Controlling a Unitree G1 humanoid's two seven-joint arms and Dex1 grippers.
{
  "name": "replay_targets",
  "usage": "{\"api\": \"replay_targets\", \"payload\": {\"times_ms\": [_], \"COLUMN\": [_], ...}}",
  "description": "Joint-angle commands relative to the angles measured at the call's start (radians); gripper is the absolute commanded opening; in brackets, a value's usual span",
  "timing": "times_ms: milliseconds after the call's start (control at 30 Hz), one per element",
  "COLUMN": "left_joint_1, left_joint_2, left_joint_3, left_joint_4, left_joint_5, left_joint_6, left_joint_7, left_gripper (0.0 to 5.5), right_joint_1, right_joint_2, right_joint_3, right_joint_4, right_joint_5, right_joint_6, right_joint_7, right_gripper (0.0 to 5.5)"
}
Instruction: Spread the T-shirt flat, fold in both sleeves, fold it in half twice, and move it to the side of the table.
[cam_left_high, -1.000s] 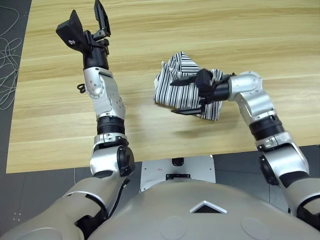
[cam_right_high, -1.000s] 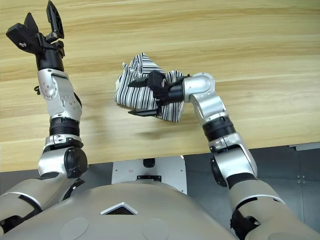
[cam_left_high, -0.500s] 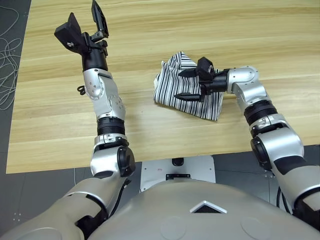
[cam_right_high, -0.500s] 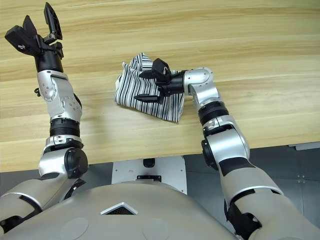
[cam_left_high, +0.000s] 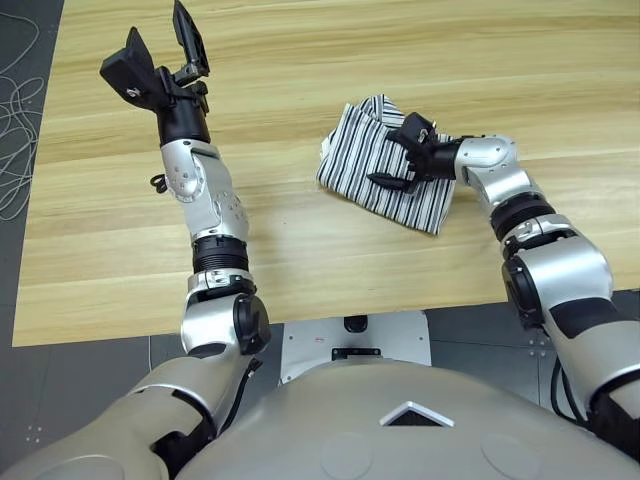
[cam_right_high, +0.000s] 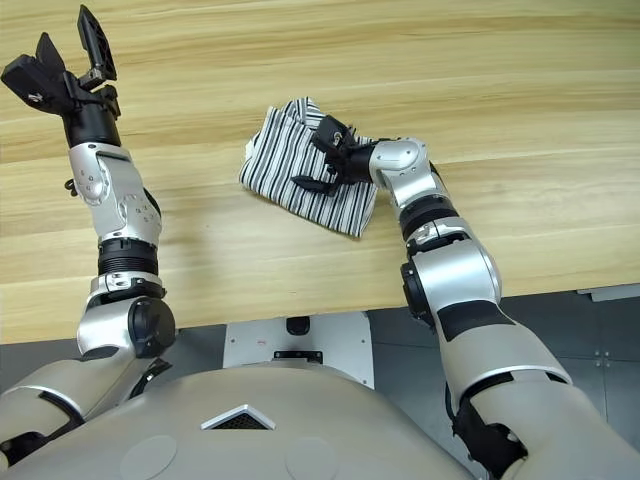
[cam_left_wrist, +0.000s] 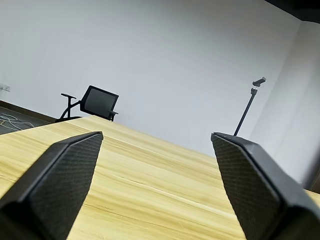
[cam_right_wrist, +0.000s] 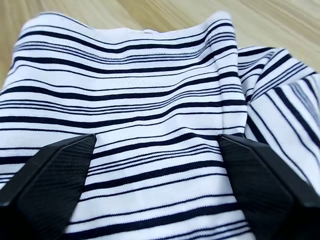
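Note:
The black-and-white striped T-shirt (cam_left_high: 372, 165) lies as a folded bundle on the wooden table (cam_left_high: 400, 60), right of centre. My right gripper (cam_left_high: 398, 155) is open and low over its top, one finger toward the far side and one toward the near side. Striped cloth (cam_right_wrist: 150, 115) spans the gap between the fingertips (cam_right_wrist: 47, 180) in the right wrist view, and I cannot tell if they touch it. My left gripper (cam_left_high: 155, 45) is held high over the table's far left, open and holding nothing, its fingers (cam_left_wrist: 55, 185) spread wide.
Cables (cam_left_high: 15, 120) lie on the dark floor off the table's left edge. The table's near edge (cam_left_high: 120, 330) runs just ahead of me. A black office chair (cam_left_wrist: 95, 102) and a thin stand (cam_left_wrist: 247, 110) are beyond the table's far end.
My right gripper has moved away from me and lowered onto the T-shirt, its fingers still wide open. The bundle has shifted a little to the right. The left gripper has drifted slightly away and left.

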Motion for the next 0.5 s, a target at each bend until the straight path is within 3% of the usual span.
{"api": "replay_targets", "payload": {"times_ms": [33,300,500], "left_joint_1": [0.022,0.045,0.043], "left_joint_2": [0.008,0.003,0.011], "left_joint_3": [0.016,0.028,0.031], "left_joint_4": [-0.028,-0.061,-0.054], "left_joint_5": [-0.005,-0.008,-0.008], "left_joint_6": [-0.013,-0.023,-0.019], "left_joint_7": [0.02,0.041,0.044], "left_gripper": [4.02,4.02,4.02], "right_joint_1": [0.037,0.171,0.221], "right_joint_2": [-0.113,-0.308,-0.381], "right_joint_3": [-0.006,-0.215,-0.339], "right_joint_4": [0.065,0.094,0.092], "right_joint_5": [-0.07,0.051,0.114], "right_joint_6": [0.105,0.155,0.143], "right_joint_7": [-0.165,-0.352,-0.513], "right_gripper": [4.48,4.48,4.48]}}
